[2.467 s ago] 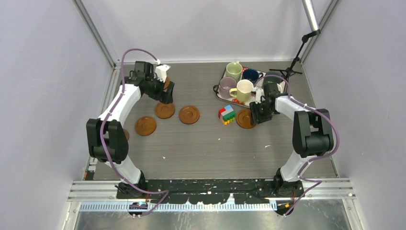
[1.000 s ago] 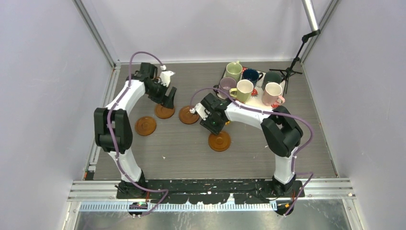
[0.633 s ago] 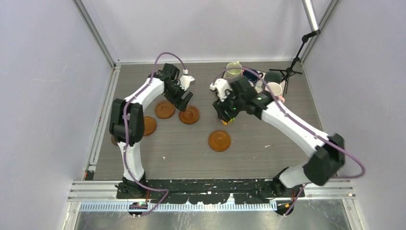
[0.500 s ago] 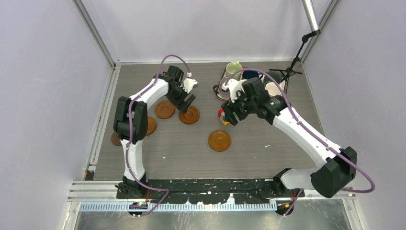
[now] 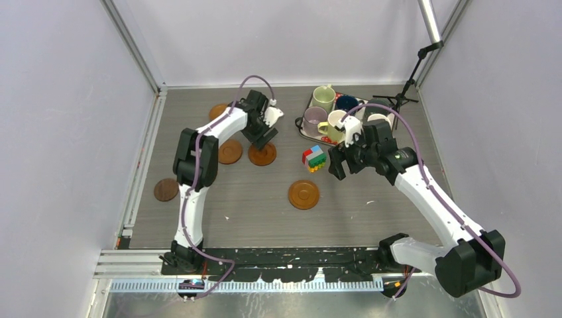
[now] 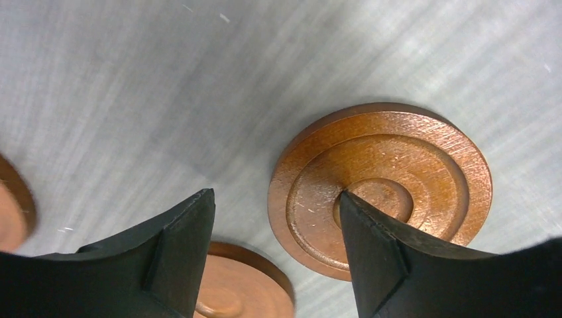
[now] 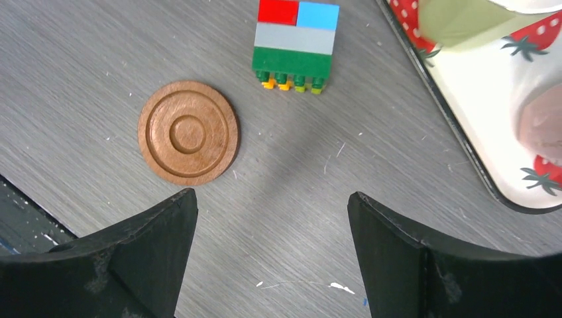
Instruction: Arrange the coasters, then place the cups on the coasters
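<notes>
Several brown coasters lie on the table: one at mid-front (image 5: 303,195), two side by side (image 5: 230,152) (image 5: 262,154), one at the back (image 5: 219,110), a darker one at the left (image 5: 166,189). My left gripper (image 5: 264,139) is open low over the right one of the pair (image 6: 381,192); one finger is above its centre, the other outside its rim. My right gripper (image 5: 333,165) hangs open above bare table (image 7: 270,195), right of the mid-front coaster (image 7: 188,132). The cups stand on the tray: light green (image 5: 324,97), dark blue (image 5: 346,103), mauve (image 5: 314,121), pale yellow (image 5: 337,124); my right arm partly hides the others.
A multicoloured block toy (image 5: 313,158) sits between the coasters and the white strawberry-print tray (image 7: 490,146). A small black stand (image 5: 403,99) is at the back right. Walls close the table on three sides.
My right gripper has let go of the mid-front coaster, opened wide and drawn back to the right. My left gripper has shifted right from one coaster of the pair to the other.
</notes>
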### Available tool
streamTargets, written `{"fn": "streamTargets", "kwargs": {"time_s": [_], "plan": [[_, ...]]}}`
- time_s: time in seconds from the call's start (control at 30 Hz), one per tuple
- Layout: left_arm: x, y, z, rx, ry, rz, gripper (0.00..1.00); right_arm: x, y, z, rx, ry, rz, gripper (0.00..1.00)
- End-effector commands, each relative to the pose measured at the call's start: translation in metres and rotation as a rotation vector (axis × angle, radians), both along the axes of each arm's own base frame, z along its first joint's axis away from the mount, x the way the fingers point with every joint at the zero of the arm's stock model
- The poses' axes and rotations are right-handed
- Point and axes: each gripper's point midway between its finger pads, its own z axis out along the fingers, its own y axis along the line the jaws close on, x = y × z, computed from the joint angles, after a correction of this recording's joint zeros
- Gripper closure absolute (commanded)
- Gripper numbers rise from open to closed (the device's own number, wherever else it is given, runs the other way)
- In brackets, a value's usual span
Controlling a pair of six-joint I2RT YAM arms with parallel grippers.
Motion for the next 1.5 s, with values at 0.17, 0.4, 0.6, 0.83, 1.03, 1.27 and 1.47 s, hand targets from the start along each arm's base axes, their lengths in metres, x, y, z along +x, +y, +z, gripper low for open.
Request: {"fn": "streamTargets", "kwargs": {"time_s": [0.17,0.4,0.6,0.83,1.03,1.27,1.47], "plan": [[0.094,0.023,-0.003,0.025,-0.174,0.226,0.34,0.010,-0.003,0.017,0.049,-0.094,-0.036,0.12],[0.137,0.022,-0.003,0.011,-0.224,0.278,0.34,0.010,-0.002,0.014,0.047,-0.082,-0.031,0.12],[0.158,0.031,-0.006,0.019,-0.277,0.291,0.34,0.009,-0.001,0.012,0.051,-0.066,-0.023,0.12],[0.168,0.025,-0.001,-0.024,-0.306,0.291,0.33,0.010,-0.001,0.009,0.046,-0.056,-0.025,0.12],[0.186,0.024,0.006,-0.036,-0.360,0.305,0.31,0.010,-0.001,0.008,0.047,-0.054,-0.024,0.12],[0.189,0.018,0.026,-0.072,-0.385,0.296,0.29,0.010,-0.002,0.008,0.046,-0.053,-0.026,0.12],[0.166,0.005,0.114,-0.226,-0.401,0.275,0.24,0.010,-0.001,0.009,0.055,-0.050,-0.022,0.12]]}}
